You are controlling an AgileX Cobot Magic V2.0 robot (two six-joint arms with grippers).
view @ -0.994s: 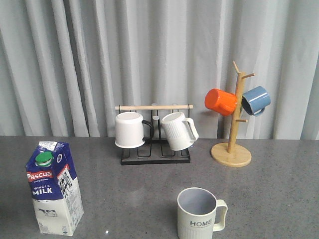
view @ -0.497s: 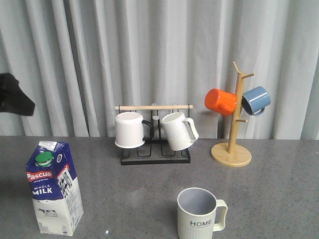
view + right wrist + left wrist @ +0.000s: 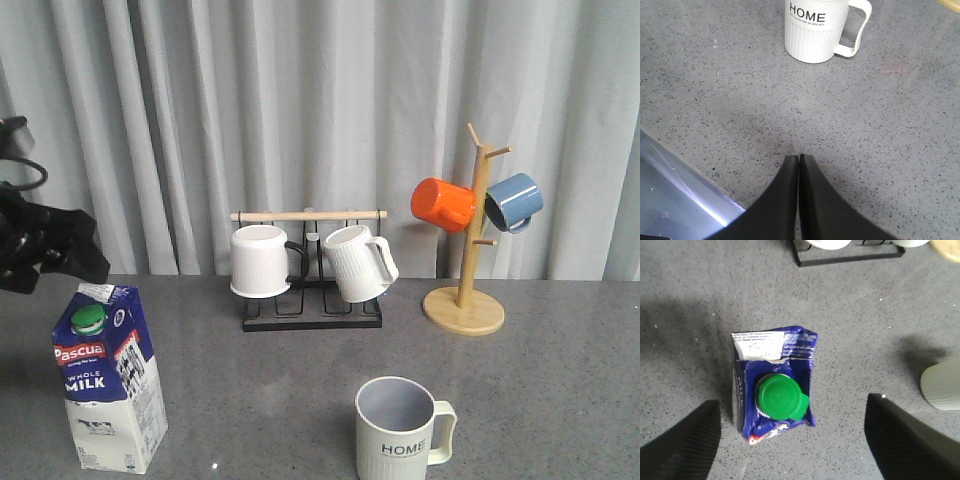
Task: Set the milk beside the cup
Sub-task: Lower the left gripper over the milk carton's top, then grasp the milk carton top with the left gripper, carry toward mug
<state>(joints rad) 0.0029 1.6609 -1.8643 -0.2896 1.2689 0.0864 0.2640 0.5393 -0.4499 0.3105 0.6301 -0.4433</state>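
Observation:
The milk [image 3: 108, 377], a dark-blue and white carton with a green cap, stands upright at the front left of the grey table. The left wrist view shows it from above [image 3: 774, 385]. My left gripper [image 3: 790, 440] is open, just above the carton, its fingers [image 3: 682, 442] wide on either side; the arm shows at the left edge of the front view [image 3: 45, 248]. The cup [image 3: 400, 430], a pale mug marked "HOME", stands at the front centre, also in the right wrist view [image 3: 815, 27]. My right gripper [image 3: 799, 159] is shut and empty, low over the table short of the cup.
A black rack [image 3: 310, 305] with two white mugs stands at the back centre. A wooden mug tree [image 3: 468, 270] with an orange and a blue mug stands at the back right. A metal edge [image 3: 675, 200] shows in the right wrist view.
My left arm has come into the front view from the left edge and moved right and down to above the milk. Nothing else has moved.

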